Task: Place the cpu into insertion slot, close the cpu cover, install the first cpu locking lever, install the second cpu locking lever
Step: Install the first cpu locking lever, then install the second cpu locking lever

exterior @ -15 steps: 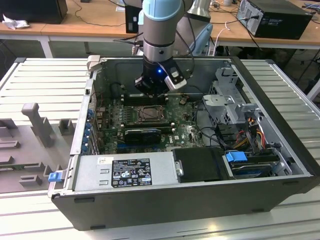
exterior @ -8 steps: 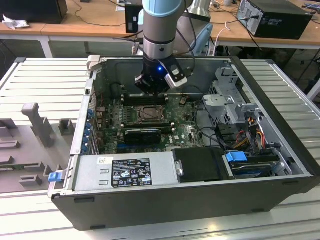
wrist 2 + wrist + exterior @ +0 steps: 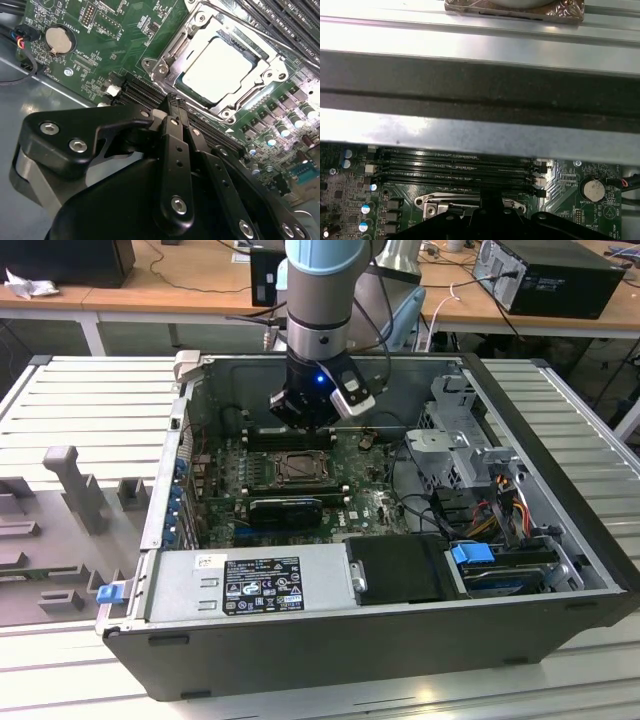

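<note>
**Cpu seated, cover down, claw above the board**

We see the cpu [image 3: 219, 70] lying in the slot [image 3: 250, 47], with the cover [image 3: 176, 46] apparently closed over its edges. The claw [image 3: 172, 107] hangs just beside the socket, its fingers [image 3: 176, 150] pressed together and holding nothing. In the exterior view, the claw [image 3: 305, 423] hovers inside the open case [image 3: 560, 440], over the board [image 3: 375, 502].

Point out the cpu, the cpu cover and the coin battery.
cpu [image 3: 217, 67], second wrist view, middle of its pale face.
cpu cover [image 3: 172, 47], second wrist view, one side bar of the silvery frame.
coin battery [image 3: 56, 39], second wrist view, centre of the round cell.
</note>
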